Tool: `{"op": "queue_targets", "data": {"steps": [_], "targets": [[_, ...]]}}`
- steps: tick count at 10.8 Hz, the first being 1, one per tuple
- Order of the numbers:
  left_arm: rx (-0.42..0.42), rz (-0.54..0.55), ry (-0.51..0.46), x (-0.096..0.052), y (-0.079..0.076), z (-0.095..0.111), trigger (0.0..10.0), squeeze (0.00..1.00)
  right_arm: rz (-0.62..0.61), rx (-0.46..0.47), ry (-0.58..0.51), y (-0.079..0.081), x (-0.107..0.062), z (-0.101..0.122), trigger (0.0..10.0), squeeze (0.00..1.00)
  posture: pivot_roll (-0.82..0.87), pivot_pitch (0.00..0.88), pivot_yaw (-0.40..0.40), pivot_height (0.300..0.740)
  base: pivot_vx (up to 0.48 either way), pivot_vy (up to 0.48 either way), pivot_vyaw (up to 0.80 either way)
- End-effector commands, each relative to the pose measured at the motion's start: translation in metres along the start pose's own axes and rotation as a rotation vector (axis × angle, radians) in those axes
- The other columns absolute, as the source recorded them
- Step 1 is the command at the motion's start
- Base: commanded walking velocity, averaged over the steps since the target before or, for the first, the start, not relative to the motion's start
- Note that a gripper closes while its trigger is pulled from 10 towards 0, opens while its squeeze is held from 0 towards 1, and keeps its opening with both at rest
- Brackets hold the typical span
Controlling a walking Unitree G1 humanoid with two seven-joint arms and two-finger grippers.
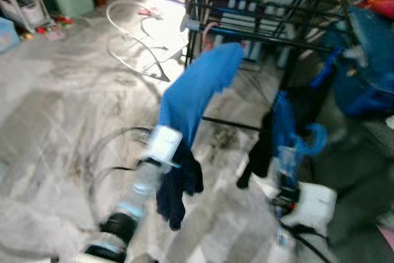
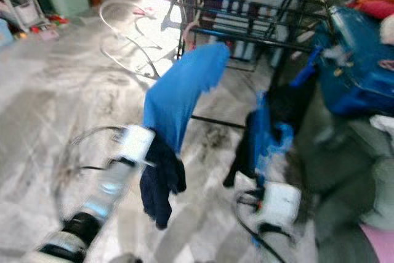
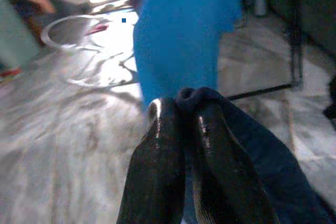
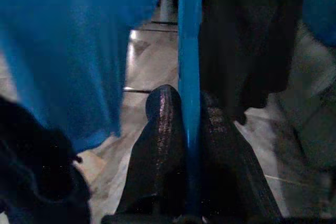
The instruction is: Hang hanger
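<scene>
The blue hanger (image 4: 189, 51) runs as one straight plastic bar lengthwise between the two black fingers of the right end effector (image 4: 190, 114), which is closed on it; in the right wrist view the bar points away from the wrist toward the drying rack. In the eye views it sits right of centre, its curved blue end (image 1: 314, 140) low beside a dark garment (image 1: 289, 115) hanging behind it. The left end effector (image 3: 178, 114) is closed on the hem of a dark navy cloth (image 3: 247, 150), with one bright blue fabric piece (image 1: 197, 87) hanging behind it toward the upper middle of the frame. One black metal drying rack (image 1: 258, 4) of thin bars fills the upper right. The floor (image 1: 68, 103) is grey marbled tile, with pale loops of hose (image 1: 132, 35) lying upper left.
</scene>
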State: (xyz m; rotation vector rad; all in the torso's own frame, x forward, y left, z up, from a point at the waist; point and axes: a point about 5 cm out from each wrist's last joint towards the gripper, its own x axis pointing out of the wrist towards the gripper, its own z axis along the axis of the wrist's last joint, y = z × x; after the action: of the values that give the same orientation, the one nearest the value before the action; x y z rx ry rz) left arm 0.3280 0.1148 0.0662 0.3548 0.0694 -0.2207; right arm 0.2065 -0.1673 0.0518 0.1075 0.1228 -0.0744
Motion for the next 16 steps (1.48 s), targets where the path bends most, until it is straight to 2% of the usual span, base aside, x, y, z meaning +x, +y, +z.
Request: {"op": "queue_targets", "data": {"steps": [1, 12, 13, 14, 16], "targets": [[-0.006, -0.018, -0.034, 0.0033, -0.0073, 0.0093, 10.0, 0.0, -0.028, -0.019, 0.002, -0.0092, 0.0, 0.0006, 10.0, 0.0, 0.09, 0.08, -0.082, 0.74, -0.259, 0.0, 0.0], [-0.003, -0.021, 0.0, 0.0042, -0.0072, 0.0051, 10.0, 0.0, -0.03, -0.014, 0.014, -0.0094, 0.0007, -0.002, 10.0, 0.0, 0.09, 0.088, -0.082, 0.74, -0.305, 0.0, 0.0], [0.011, -0.011, -0.008, 0.0043, -0.0055, 0.0054, 10.0, 0.0, -0.033, -0.014, 0.014, -0.0098, 0.0005, -0.0021, 10.0, 0.0, 0.09, 0.089, -0.08, 0.74, 0.0, 0.0, 0.0], [-0.04, -0.007, 0.007, 0.006, -0.0034, 0.0057, 10.0, 0.0, -0.034, -0.011, 0.016, -0.0095, 0.0008, -0.0021, 10.0, 0.0, 0.09, 0.089, -0.08, 0.74, 0.0, 0.0, 0.0], [-0.034, -0.008, -0.006, 0.007, -0.0022, 0.008, 10.0, 0.0, -0.028, -0.003, 0.017, -0.0058, 0.0013, -0.0031, 10.0, 0.0, 0.09, 0.089, -0.08, 0.74, 0.0, 0.296, 0.0]]}}
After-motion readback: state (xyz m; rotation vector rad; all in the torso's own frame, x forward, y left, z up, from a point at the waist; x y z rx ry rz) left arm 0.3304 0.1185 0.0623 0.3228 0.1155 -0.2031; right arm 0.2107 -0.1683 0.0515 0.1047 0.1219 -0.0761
